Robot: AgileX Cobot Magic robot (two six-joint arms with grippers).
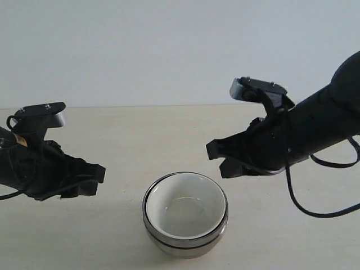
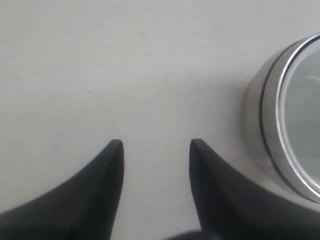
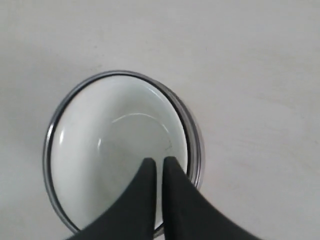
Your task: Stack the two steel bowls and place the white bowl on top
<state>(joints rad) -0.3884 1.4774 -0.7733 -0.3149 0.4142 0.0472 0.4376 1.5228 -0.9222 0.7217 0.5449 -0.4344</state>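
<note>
The two steel bowls (image 1: 185,241) stand nested in one stack at the front middle of the table, and the white bowl (image 1: 188,208) sits inside the upper one. My left gripper (image 1: 97,179) hovers to the left of the stack, open, with only bare table between its fingers (image 2: 112,165). The steel stack (image 2: 260,125) shows at the edge of the left wrist view. My right gripper (image 1: 220,160) hangs above and to the right of the stack, shut and holding nothing. In the right wrist view it (image 3: 160,161) is over the white bowl (image 3: 110,150), with a steel rim (image 3: 196,145) around it.
The beige tabletop (image 1: 169,135) stretches behind and to both sides of the stack. A plain pale wall (image 1: 169,45) rises at the back. A black cable (image 1: 315,208) loops below the right arm.
</note>
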